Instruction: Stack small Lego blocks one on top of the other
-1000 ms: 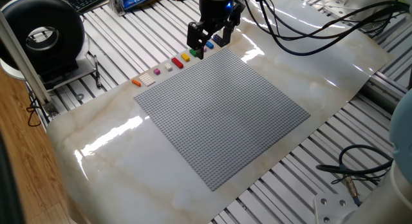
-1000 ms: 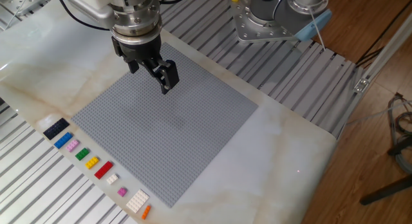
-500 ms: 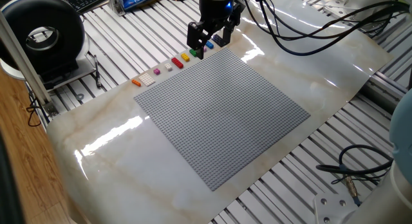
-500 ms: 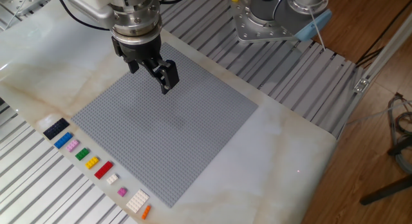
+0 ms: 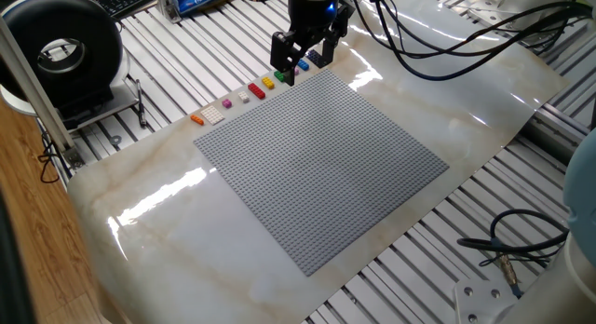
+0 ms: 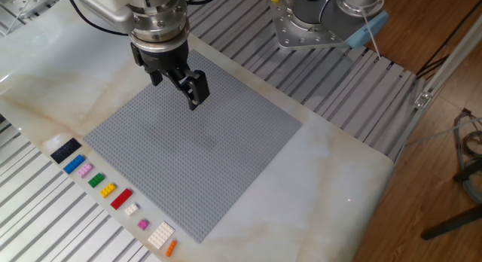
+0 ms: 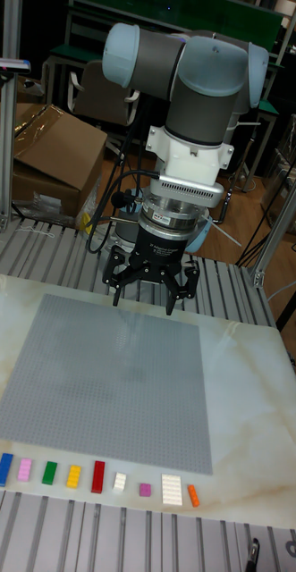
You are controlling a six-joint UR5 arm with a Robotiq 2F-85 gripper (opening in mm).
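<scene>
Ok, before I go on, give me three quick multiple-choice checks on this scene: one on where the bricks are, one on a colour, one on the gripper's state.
1. Where do the small Lego blocks lie relative to the grey baseplate?
A. Stacked on its centre.
B. In a row on the table beside one edge.
C. Scattered past its far corner.

2. What colour is the block at the row's end, next to the wide white block?
A. Green.
B. Blue.
C. Orange.

3. How is the gripper?
A. Open and empty.
B. Shut on a block.
C. Resting on the table.

Answers:
1 B: the row runs along the plate's edge, with none stacked.
2 C: the orange block lies just beyond the white one.
3 A: its jaws stand apart above the baseplate with nothing between them.
</scene>
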